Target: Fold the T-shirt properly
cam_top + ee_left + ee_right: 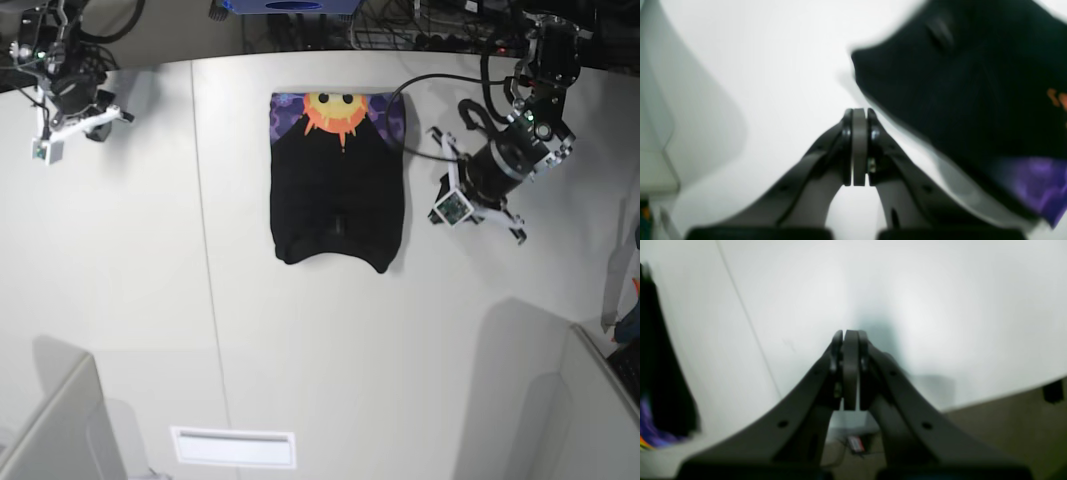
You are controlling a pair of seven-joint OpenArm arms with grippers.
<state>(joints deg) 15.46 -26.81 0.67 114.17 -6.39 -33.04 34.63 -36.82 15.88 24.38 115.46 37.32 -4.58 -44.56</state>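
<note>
Mid-table, toward the far edge in base view: T-shirt, black, folded to a narrow upright rectangle, sun face on purple print at far end, plain black toward near end. Near edge uneven, curved up in the middle w/ a corner hanging lower on robot's left side. L gripper closed, fingertips together, nothing held; off to the shirt's L side, apart from it in base view. R gripper also closed, empty, well apart from shirt, over far R part of white table. Wrist views blurry, so shirt edges there are approximate; L wrist cam gets black cloth plus a bit of purple and orange, R wrist cam gets only a strip of shirt at its left border. White rectangular item at near side of table, well apart from shirt; can't tell what it is. Thin dark cable arcs over shirt's L side in base view.
</note>
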